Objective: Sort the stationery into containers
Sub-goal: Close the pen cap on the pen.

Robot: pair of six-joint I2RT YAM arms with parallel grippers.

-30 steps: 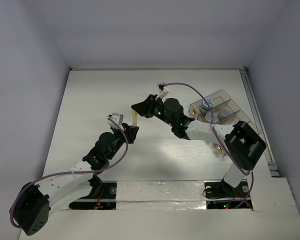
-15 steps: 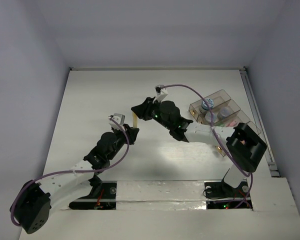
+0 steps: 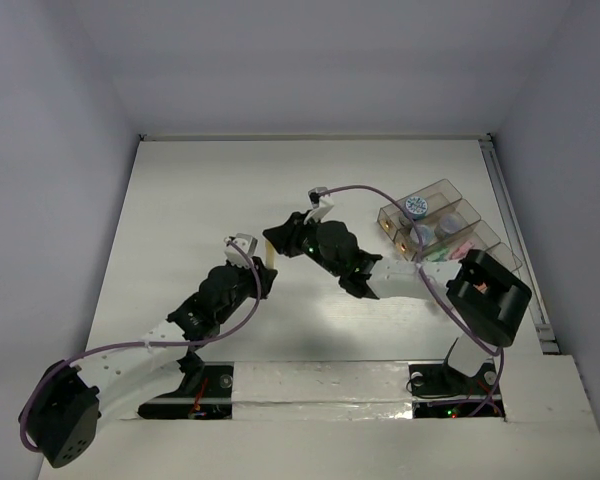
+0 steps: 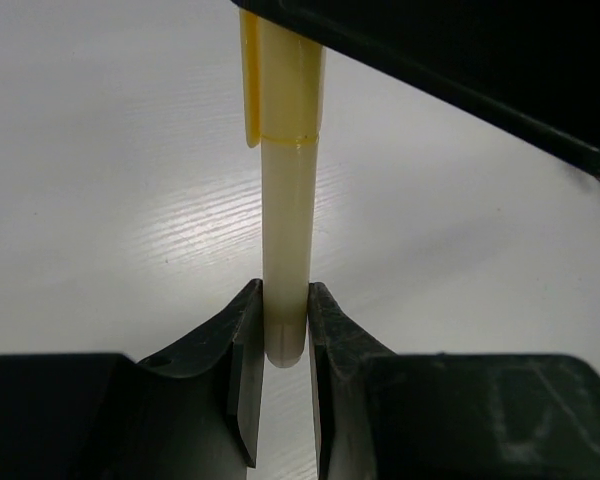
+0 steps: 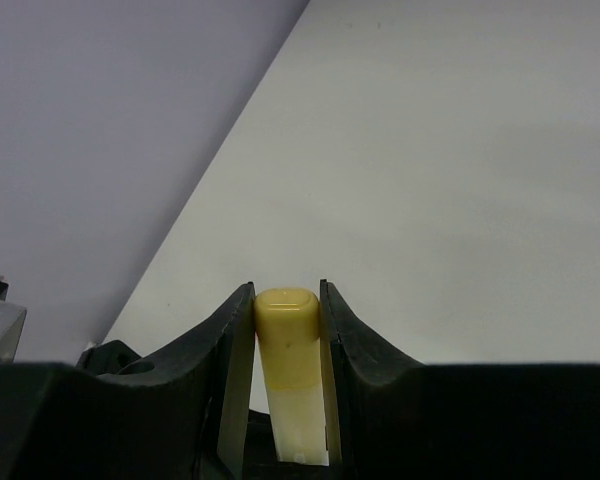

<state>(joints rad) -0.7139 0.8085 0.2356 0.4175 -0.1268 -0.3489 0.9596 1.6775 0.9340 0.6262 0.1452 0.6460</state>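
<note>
A cream pen with a yellow cap [image 3: 269, 254] hangs between both grippers above the table's middle. My left gripper [image 3: 266, 274] is shut on the pen's plain end [image 4: 284, 330]. My right gripper [image 3: 273, 238] is shut on its yellow cap [image 5: 288, 335]. The clear smoky-brown organiser tray [image 3: 450, 192] stands at the far right. It holds a round blue-white tub [image 3: 415, 207], a purple tub [image 3: 447, 229], an orange item [image 3: 402, 243] and pink and green items [image 3: 456, 248].
White walls enclose the white table [image 3: 200, 190] at the back and both sides. A metal rail [image 3: 510, 230] runs along its right edge. My right arm's elbow [image 3: 488, 292] sits just in front of the tray.
Both grippers and the pen have shifted a little toward me. The right arm has swung off the tray, which now shows more fully.
</note>
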